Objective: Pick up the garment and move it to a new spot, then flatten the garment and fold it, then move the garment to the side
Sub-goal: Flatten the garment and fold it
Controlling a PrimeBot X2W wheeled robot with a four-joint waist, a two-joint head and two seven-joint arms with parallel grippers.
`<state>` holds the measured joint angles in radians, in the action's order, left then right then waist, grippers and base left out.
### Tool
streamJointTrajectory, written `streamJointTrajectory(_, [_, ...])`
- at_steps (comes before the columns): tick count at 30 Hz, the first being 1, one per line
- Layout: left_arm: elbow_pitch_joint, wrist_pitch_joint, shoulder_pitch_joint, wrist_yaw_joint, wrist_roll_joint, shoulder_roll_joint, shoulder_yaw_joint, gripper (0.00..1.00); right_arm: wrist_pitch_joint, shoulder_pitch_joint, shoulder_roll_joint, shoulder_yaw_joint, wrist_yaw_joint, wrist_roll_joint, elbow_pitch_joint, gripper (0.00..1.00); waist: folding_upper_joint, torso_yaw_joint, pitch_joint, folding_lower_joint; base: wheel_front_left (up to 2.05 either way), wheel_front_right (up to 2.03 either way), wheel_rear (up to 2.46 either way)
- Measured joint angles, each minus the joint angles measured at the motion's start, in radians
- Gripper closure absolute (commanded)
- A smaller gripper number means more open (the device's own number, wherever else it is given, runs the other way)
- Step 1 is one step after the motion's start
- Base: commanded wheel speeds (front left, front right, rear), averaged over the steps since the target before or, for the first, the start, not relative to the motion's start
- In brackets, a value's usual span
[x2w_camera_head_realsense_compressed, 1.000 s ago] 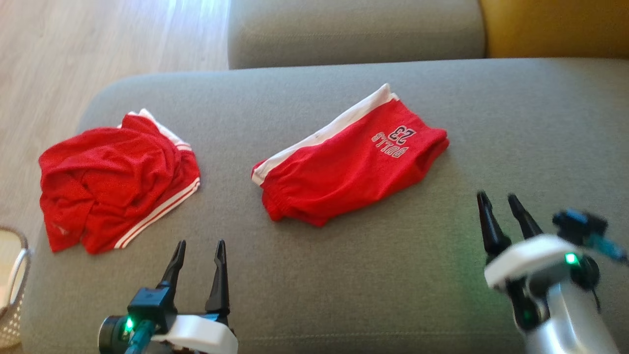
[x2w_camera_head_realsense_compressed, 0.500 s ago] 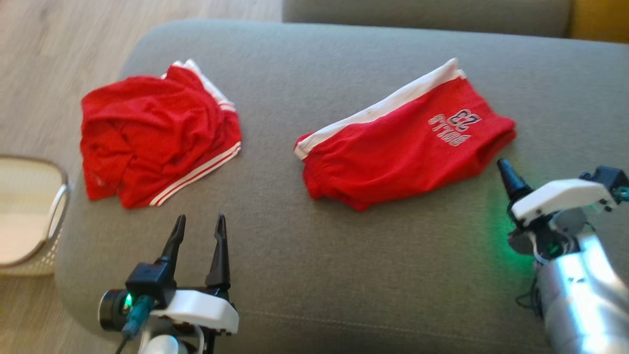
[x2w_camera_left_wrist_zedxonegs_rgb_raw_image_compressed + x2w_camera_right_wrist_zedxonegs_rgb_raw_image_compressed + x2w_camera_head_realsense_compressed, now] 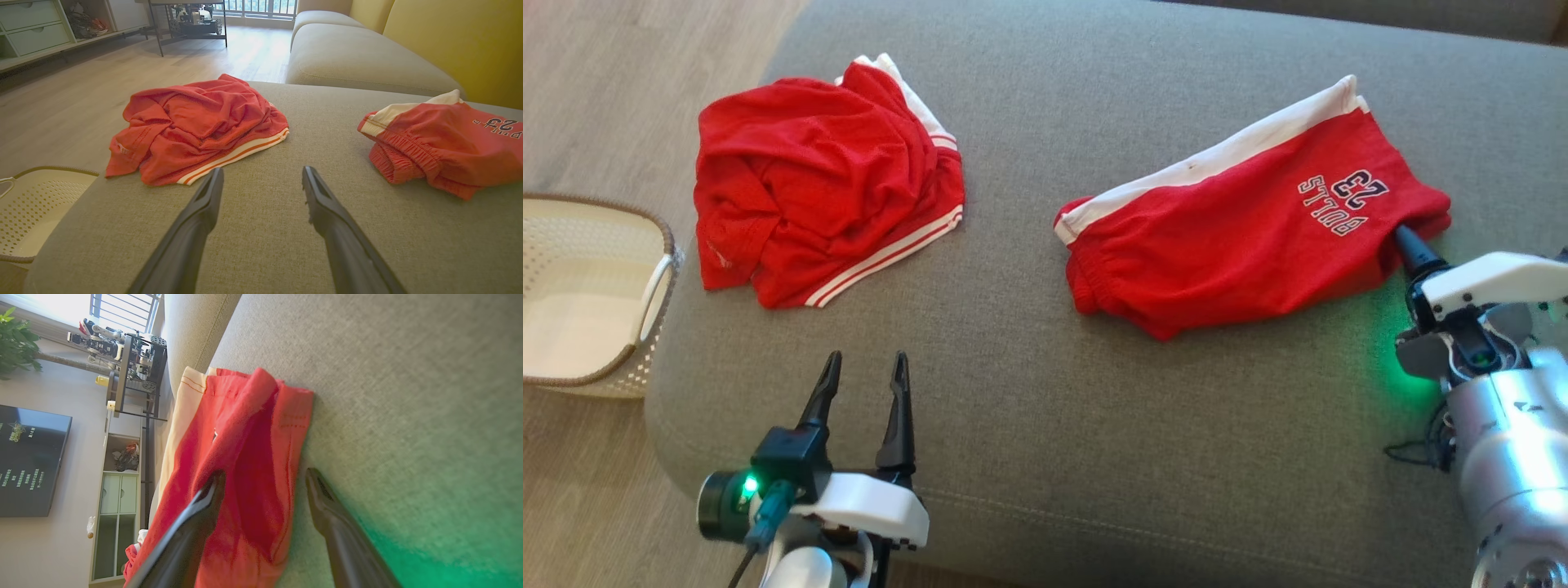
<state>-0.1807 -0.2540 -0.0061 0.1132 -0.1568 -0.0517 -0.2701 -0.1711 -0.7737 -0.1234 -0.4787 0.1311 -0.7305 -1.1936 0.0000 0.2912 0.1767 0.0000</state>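
Observation:
Red shorts [image 3: 1225,245] with a white side stripe and "BULLS 23" print lie folded on the right of the grey sofa cushion [image 3: 1094,441]. My right gripper [image 3: 1401,237] is open at their right edge. In the right wrist view it [image 3: 264,475] straddles that edge of the shorts [image 3: 241,428], one finger over the red cloth and the other along the cushion. A second red garment [image 3: 809,180] with white stripes lies crumpled at the left. My left gripper [image 3: 866,363] stands open near the cushion's front, short of the crumpled garment [image 3: 196,118], with nothing between its fingers [image 3: 212,192].
A cream perforated basket [image 3: 605,384] stands on the wooden floor left of the cushion. The cushion's front edge runs just below my left gripper. Further sofa cushions [image 3: 351,53] and a yellow backrest [image 3: 457,36] lie beyond.
The head camera has tilted down and turned, shifting the whole picture. My right gripper has moved forward to the right edge of the folded shorts. The left gripper has moved only a little.

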Motion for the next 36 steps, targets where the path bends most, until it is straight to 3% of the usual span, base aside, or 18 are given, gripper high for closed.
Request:
streamJointTrajectory(19, [0.014,0.000,-0.042,0.003,0.007,0.003,-0.038,0.00,0.040,-0.115,-0.046,0.035,0.000,0.018,-0.059,0.00,0.0000,0.025,0.071,0.0000,0.00,0.00,0.00])
streamJointTrajectory(28, [0.012,0.000,-0.050,0.010,0.004,0.003,-0.042,0.00,0.038,-0.113,-0.033,0.106,0.000,0.000,0.008,0.00,0.0000,0.031,0.084,0.0001,0.00,0.00,0.00])
streamJointTrajectory(34, [0.006,0.000,-0.052,0.010,0.004,0.003,-0.043,0.00,0.055,-0.110,-0.039,0.124,0.000,0.000,-0.018,0.00,0.0000,0.030,0.081,0.0001,0.00,0.00,0.00])
streamJointTrajectory(35, [0.004,0.000,-0.052,0.010,0.004,0.003,-0.043,0.00,0.064,-0.112,-0.041,0.124,0.000,0.001,-0.031,0.09,0.0000,0.029,0.080,0.0001,0.00,0.00,0.00])
streamJointTrajectory(36, [0.001,0.000,-0.052,0.010,0.004,0.003,-0.043,0.00,0.072,-0.114,-0.043,0.123,0.000,0.003,-0.042,0.54,0.0000,0.028,0.077,0.0001,0.00,0.00,0.00])
